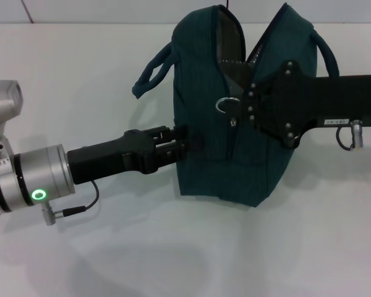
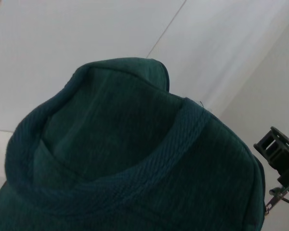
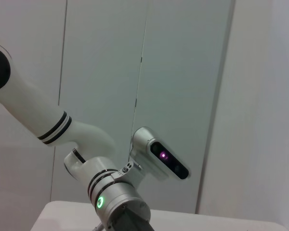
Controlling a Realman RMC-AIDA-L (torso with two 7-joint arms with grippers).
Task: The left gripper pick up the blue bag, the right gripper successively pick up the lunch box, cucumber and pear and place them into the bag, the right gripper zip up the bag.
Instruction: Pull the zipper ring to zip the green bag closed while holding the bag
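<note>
The blue bag (image 1: 216,148) stands on the white table (image 1: 173,247), with its top partly open and dark lining showing. Its ring-pull zipper (image 1: 225,105) hangs at the front of the opening. My left gripper (image 1: 180,145) comes in from the left and is closing on the bag's side fabric. My right gripper (image 1: 247,106) reaches in from the right, its tip at the opening next to the ring pull. The left wrist view is filled by the bag (image 2: 135,159) and a loop handle (image 2: 178,147), with the right gripper (image 2: 282,154) at the edge. The lunch box, cucumber and pear are not in view.
The bag's two loop handles stick out to the left (image 1: 149,73) and right (image 1: 326,49). The right wrist view shows only my left arm's wrist with its green light (image 3: 102,202) and the wall behind. The table's far edge meets a wall behind the bag.
</note>
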